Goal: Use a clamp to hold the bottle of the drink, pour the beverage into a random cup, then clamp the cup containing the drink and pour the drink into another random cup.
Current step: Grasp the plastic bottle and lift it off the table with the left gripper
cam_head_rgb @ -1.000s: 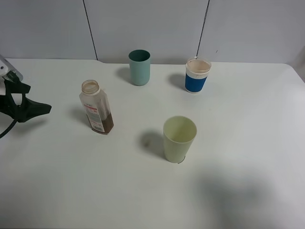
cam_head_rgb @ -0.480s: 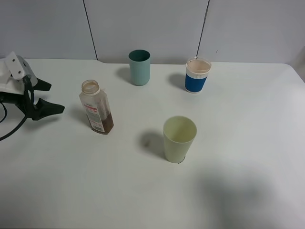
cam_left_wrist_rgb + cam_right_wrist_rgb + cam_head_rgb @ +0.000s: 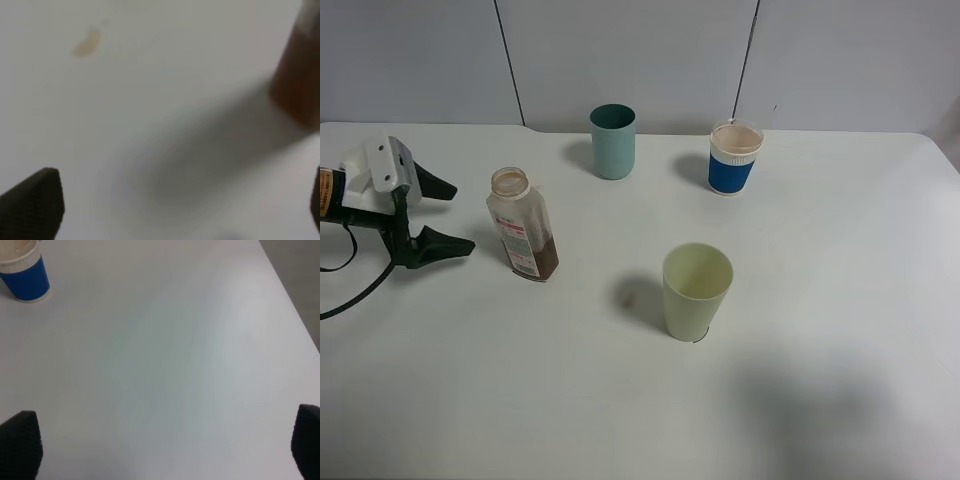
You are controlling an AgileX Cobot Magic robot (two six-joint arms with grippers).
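Exterior high: left gripper (image 3: pixel 463 217) nearer bottle (image 3: pixel 523 225)

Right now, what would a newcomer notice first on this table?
The uncapped bottle stands left of centre with brown drink only at its bottom, and the open left fingers sit just to its left, not touching it. Three cups follow: a pale green cup near the middle, a teal cup and a blue-and-white cup at the back.

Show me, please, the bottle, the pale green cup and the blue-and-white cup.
bottle (image 3: pixel 520 236): exterior high view, on its label.
pale green cup (image 3: pixel 692 314): exterior high view, on its outer wall.
blue-and-white cup (image 3: pixel 730 174): exterior high view, on its blue body.
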